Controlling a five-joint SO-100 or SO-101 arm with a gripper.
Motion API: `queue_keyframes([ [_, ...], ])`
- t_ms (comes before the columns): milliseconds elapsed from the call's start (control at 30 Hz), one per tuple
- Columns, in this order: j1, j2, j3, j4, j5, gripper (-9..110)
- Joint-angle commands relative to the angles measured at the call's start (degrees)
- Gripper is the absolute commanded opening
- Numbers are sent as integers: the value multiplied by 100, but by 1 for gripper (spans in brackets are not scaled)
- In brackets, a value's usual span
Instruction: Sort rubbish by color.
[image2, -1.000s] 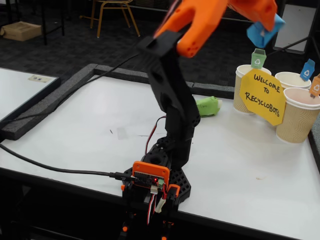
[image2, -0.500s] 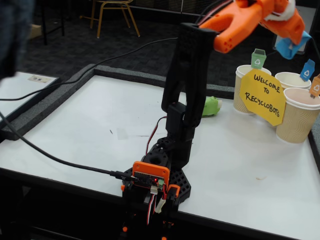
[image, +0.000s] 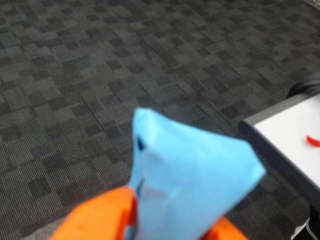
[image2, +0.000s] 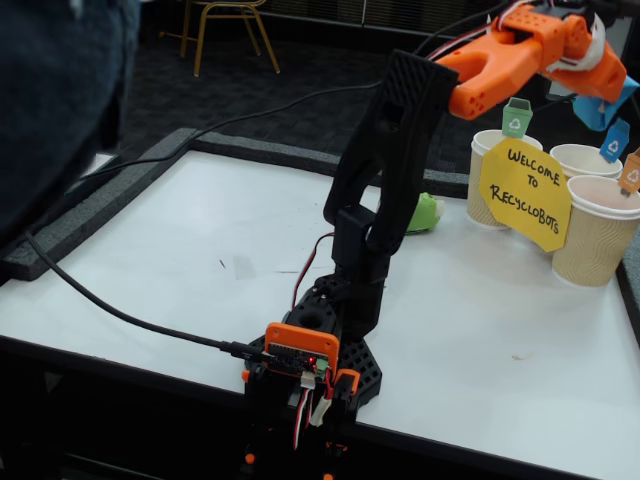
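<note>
- Light blue wad (image: 190, 185) sits clamped between the orange jaws of the gripper (image2: 612, 100), held high above the counter's far right corner, over the cups.
- Green wad (image2: 424, 212) lies on the white counter (image2: 180, 270) near its far edge, just beside the black arm (image2: 385, 170).
- Yellow sign (image2: 525, 192) reads "WELCOME TO RECYCLOBOTS"; it leans on beige ribbed cups (image2: 595, 235) carrying green (image2: 516, 117), blue (image2: 615, 140) and orange (image2: 632, 170) recycling tags.

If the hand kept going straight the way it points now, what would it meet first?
Probably nothing on the table: the hand, clamped on the light blue crumpled paper wad, points past the table edge toward dark carpet, though depth is unclear.
</note>
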Motion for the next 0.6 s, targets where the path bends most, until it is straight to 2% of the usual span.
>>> queue_keyframes([
  [0, 193, 290, -888, -246, -132, 0],
  [333, 246, 299, -896, -334, -132, 21],
  [567, 290, 334, -940, -272, -132, 21],
])
